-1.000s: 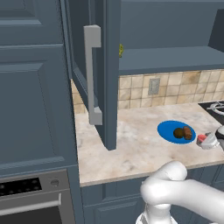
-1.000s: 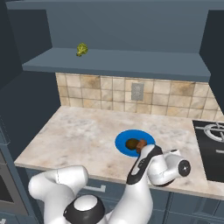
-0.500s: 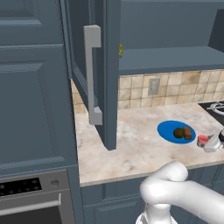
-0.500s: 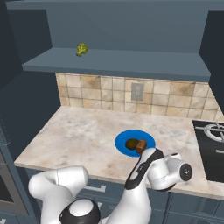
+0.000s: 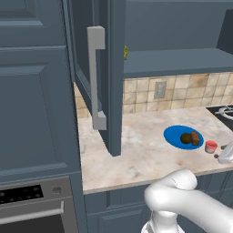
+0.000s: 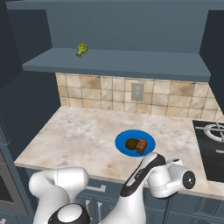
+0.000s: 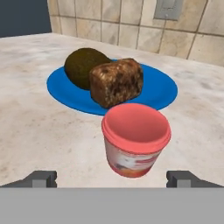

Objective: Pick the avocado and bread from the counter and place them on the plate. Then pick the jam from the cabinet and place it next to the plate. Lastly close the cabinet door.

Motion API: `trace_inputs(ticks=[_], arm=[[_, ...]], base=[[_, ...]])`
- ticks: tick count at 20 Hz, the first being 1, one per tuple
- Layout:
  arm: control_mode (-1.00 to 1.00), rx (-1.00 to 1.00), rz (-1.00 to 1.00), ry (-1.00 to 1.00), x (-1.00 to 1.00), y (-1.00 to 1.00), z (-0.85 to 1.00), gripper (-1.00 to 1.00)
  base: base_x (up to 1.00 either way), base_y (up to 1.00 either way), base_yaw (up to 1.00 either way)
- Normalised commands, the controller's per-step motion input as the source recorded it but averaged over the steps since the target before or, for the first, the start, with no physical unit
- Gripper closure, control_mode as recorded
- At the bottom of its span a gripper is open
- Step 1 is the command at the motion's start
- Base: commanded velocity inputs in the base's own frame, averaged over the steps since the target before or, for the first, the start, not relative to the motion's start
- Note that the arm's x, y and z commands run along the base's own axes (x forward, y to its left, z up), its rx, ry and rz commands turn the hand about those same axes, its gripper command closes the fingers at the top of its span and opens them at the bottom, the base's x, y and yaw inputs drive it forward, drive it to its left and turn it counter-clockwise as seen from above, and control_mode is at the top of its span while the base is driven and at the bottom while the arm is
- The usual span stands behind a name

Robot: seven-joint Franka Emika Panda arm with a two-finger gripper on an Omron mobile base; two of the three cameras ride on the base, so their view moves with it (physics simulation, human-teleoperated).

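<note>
Standing upright on the counter (image 5: 136, 154) just beside the plate (image 7: 157, 89), the jam (image 7: 136, 139) sits just in front of the gripper's (image 7: 113, 178) two fingertips (image 7: 41, 178), which are spread wide on either side and touch nothing, so the hand holds nothing. The avocado (image 7: 84, 66) and the bread (image 7: 116, 82) lie side by side on the plate, touching each other. What seems left is the cabinet door (image 5: 102, 73), which stands open toward the room with its long grey handle (image 5: 96, 77) facing outward. That door looks stiff and hinged, so it should swing rather than slide, and a push on the flat panel near the handle edge, well away from the hinge, would likely turn it most easily; the bar handle is rigid enough to grasp across its width. The jar looks small, light, hard and smooth, easily tipped by a passing finger as the hand backs off.
</note>
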Motion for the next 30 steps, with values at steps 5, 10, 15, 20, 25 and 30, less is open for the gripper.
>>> trace_inputs(ticks=[5, 10, 15, 20, 25, 30], arm=[[-1.0, 0.0, 0.0, 0.0, -0.4, 0.0, 0.22, -1.0], [-1.0, 0.04, 0.0, -0.01, -0.25, 0.0, 0.41, -1.0], [-1.0, 0.07, 0.04, -0.08, -0.16, -0.06, 0.38, -1.0], [-1.0, 0.09, 0.1, -0.14, -0.11, -0.17, 0.21, -1.0], [-1.0, 0.1, 0.12, -0.21, -0.06, -0.22, 0.12, -1.0], [-1.0, 0.07, 0.12, -0.25, 0.0, -0.16, 0.19, -1.0]], base=[[0.0, 0.0, 0.0], [0.0, 0.0, 0.0], [0.0, 0.0, 0.0], [0.0, 0.0, 0.0], [0.0, 0.0, 0.0], [0.0, 0.0, 0.0]])
